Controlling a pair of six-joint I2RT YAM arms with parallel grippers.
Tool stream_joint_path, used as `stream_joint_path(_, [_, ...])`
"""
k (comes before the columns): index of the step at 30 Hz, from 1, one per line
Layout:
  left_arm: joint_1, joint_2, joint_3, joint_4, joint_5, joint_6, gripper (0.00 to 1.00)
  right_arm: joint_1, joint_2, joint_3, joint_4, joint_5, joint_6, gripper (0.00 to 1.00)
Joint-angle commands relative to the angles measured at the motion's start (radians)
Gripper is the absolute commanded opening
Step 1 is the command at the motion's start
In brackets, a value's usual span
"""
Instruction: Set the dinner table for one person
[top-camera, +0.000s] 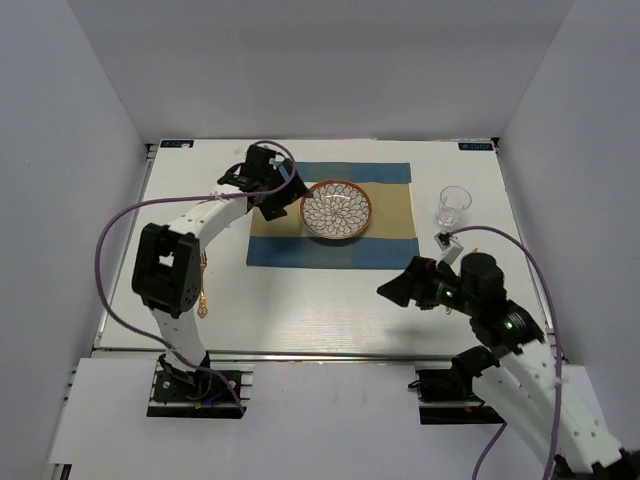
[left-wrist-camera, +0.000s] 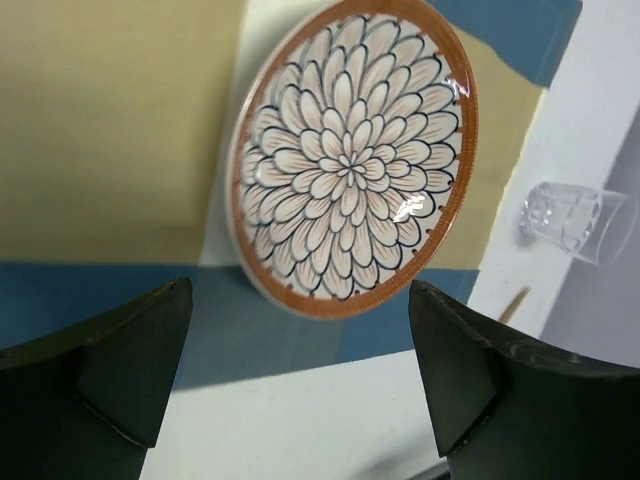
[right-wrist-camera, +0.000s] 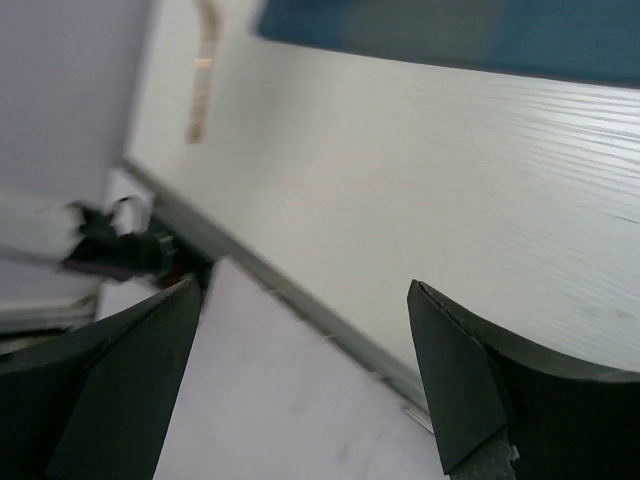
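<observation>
The dinner table (top-camera: 330, 310) is white with a metal rail along its front edge. A blue-and-tan placemat (top-camera: 385, 215) lies at its middle back. A flower-patterned plate (top-camera: 336, 210) with an orange rim sits on the placemat. My left gripper (top-camera: 280, 203) is open and empty, hovering at the plate's left edge. In the left wrist view the plate (left-wrist-camera: 352, 160) lies just beyond my open left gripper (left-wrist-camera: 300, 300). A clear glass (top-camera: 452, 205) stands right of the placemat. My right gripper (top-camera: 388, 291) is open and empty above the front right of the table.
A gold utensil (top-camera: 205, 290) lies on the table at the left, beside my left arm; it also shows in the right wrist view (right-wrist-camera: 200, 90). The front rail (right-wrist-camera: 300, 300) and the placemat's blue edge (right-wrist-camera: 450, 40) show there too. Grey walls enclose the table.
</observation>
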Motion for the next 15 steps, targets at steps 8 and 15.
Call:
stream_joint_path(8, [-0.006,-0.439,-0.139,-0.377,-0.402,0.114,0.98,-0.032,0.763,0.421,-0.061,0.649,-0.187,0.89])
stream_joint_path(15, [-0.006,-0.632,-0.361,-0.458,-0.354,0.328,0.98,-0.107,1.229,0.935,-0.198,0.892,-0.267,0.89])
